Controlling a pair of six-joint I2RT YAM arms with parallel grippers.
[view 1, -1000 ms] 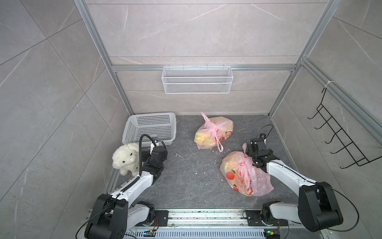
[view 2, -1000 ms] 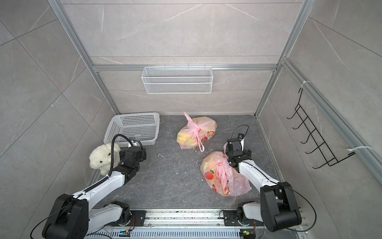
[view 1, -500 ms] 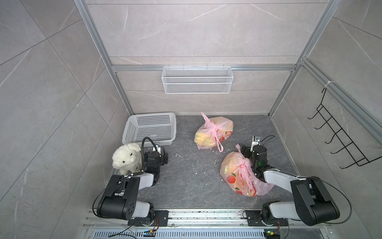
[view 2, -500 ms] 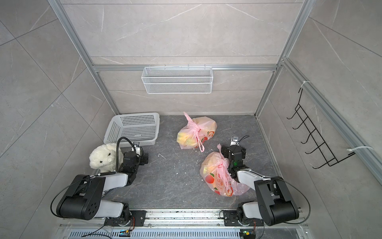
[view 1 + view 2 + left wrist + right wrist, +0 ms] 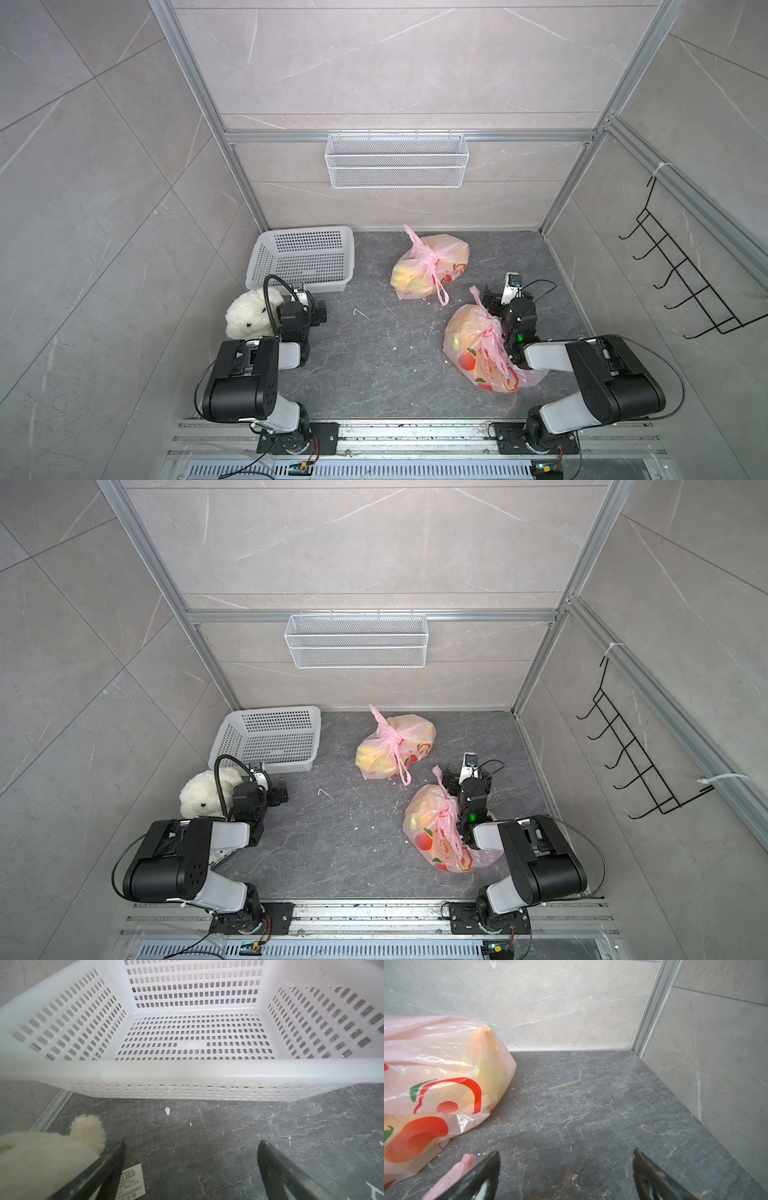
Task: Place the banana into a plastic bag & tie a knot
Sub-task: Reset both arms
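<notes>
Left gripper [image 5: 191, 1144] spread wide, empty, facing white basket [image 5: 187, 1070] | right gripper [image 5: 566, 1153] spread wide, empty, beside knotted pink bag [image 5: 473, 353]

Two tied bags [image 5: 430, 266], one basket [image 5: 261, 264], one plush toy [image 5: 247, 313], one wire shelf [image 5: 397, 166]

Both top views look down from high on the whole desk [image 5: 374, 374]. Left wrist: low, close, facing into the white basket [image 5: 187, 1070]. Right wrist: low, well apart from it, facing the wall [image 5: 550, 1001].

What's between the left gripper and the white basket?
Bare dark floor with a few white flecks separates left gripper and basket, per the left wrist view.
</notes>
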